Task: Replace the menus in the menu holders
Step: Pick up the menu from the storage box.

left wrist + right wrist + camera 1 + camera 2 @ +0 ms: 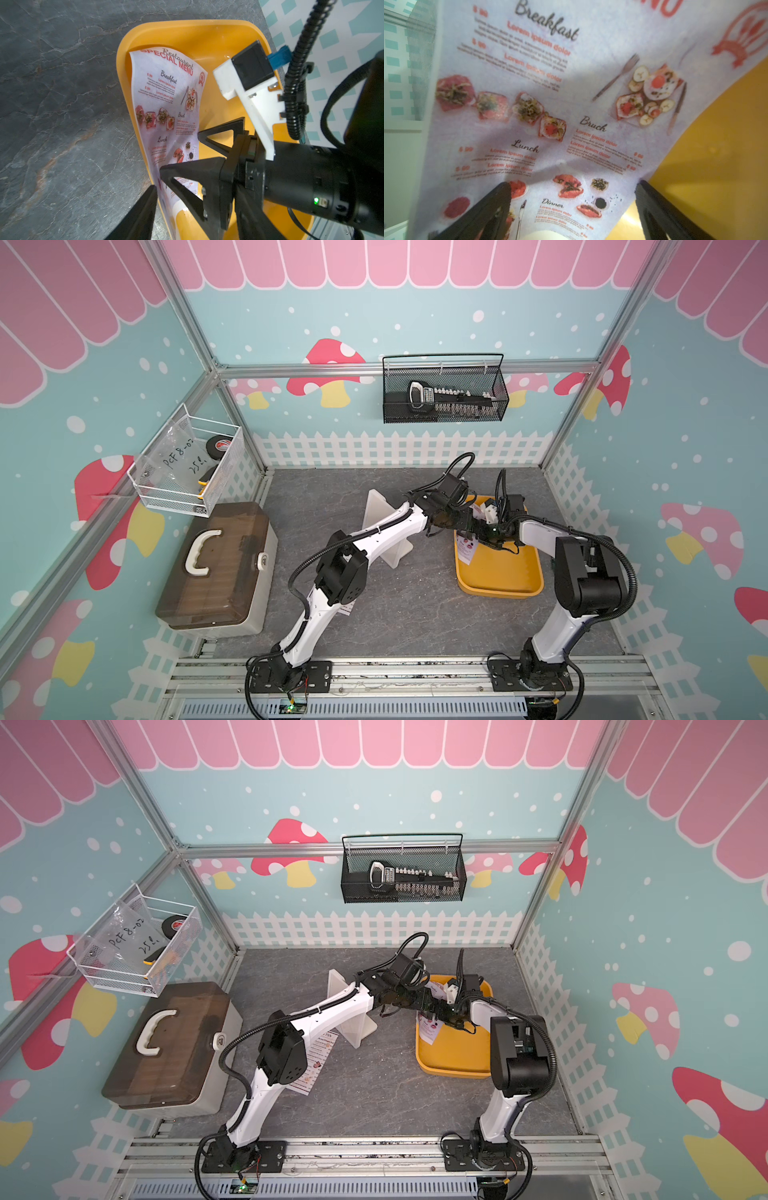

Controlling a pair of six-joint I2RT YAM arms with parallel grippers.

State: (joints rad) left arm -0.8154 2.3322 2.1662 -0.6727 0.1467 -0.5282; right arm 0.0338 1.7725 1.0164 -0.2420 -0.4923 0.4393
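The red-headed "SPECIAL MENU" sheet leans curled against the left wall of the yellow tray, its left edge along the rim. My left gripper straddles that edge. Its outer finger sits outside the tray wall, with the jaws still apart. My right gripper hangs open over the sheet's face, both fingers wide and clear of it. The other menu lies flat on the table under my left arm. The white menu holder stands left of the tray, partly hidden by that arm.
A brown-lidded toolbox sits at the table's left. A white wire basket hangs on the left wall and a black mesh basket on the back wall. Both grippers crowd the tray's far left corner.
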